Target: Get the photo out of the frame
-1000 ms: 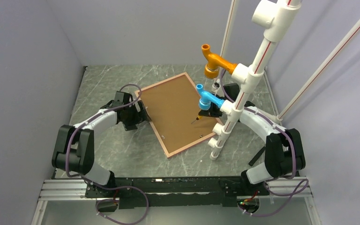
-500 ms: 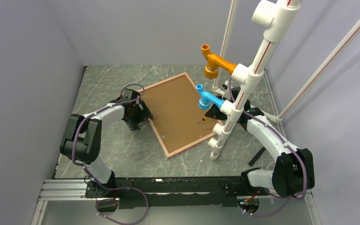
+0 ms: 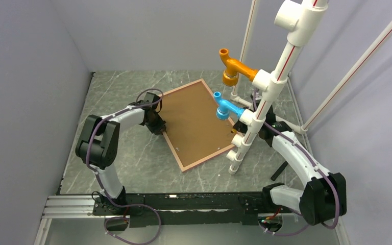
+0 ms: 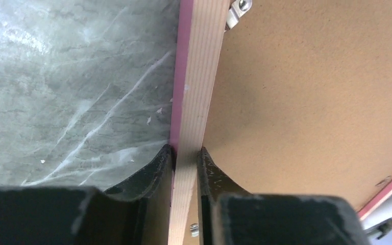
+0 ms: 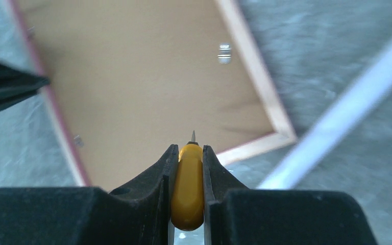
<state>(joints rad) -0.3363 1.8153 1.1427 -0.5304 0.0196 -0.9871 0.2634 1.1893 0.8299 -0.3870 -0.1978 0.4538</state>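
The frame [image 3: 173, 152] lies face down on the marble table, its pale wood back [image 4: 196, 76] and pink edge showing. A brown backing board [image 3: 194, 122] fills it, and the photo is hidden beneath. My left gripper [image 3: 159, 125] is shut on the frame's left rail [image 4: 186, 153], one finger on each side. My right gripper [image 5: 190, 150] is shut on a yellow-handled tool [image 5: 188, 189] with a short metal tip. It hovers above the board's right part [image 5: 143, 87], near the frame's right edge [image 5: 255, 87]. In the top view the pipe stand partly hides it.
A white pipe stand [image 3: 255, 102] with an orange fitting [image 3: 232, 66] and a blue fitting [image 3: 224, 108] rises at the frame's right edge. Small metal clips [image 4: 237, 10] sit on the frame's back. A black bar [image 3: 280, 170] lies at the right.
My left gripper moved in to the frame's left rail and shut on it. My right arm drew back rightward with the tool, away from the middle of the board.
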